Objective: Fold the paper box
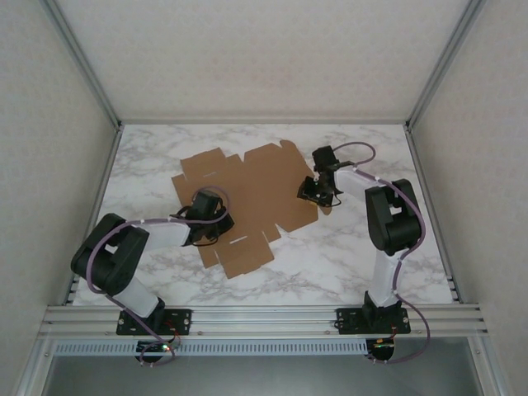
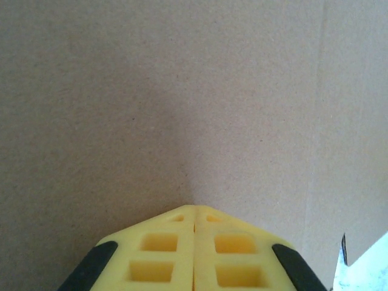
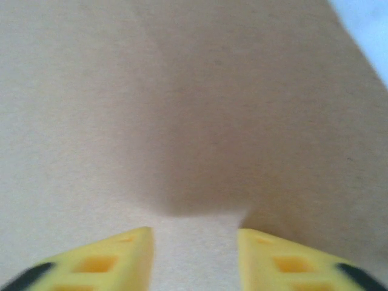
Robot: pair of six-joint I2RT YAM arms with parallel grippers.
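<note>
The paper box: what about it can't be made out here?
Top view: the left arm covers part of the paper box; creases too small to trace.
Left wrist view: frame cuts off most of the sheet; unclear whether the shut left fingers press it.
Right wrist view: blurred; unclear whether the parted right fingers touch the cardboard.

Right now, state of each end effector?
Left end effector: closed, nothing held, over the cardboard.
Right end effector: open, over the cardboard.
</note>
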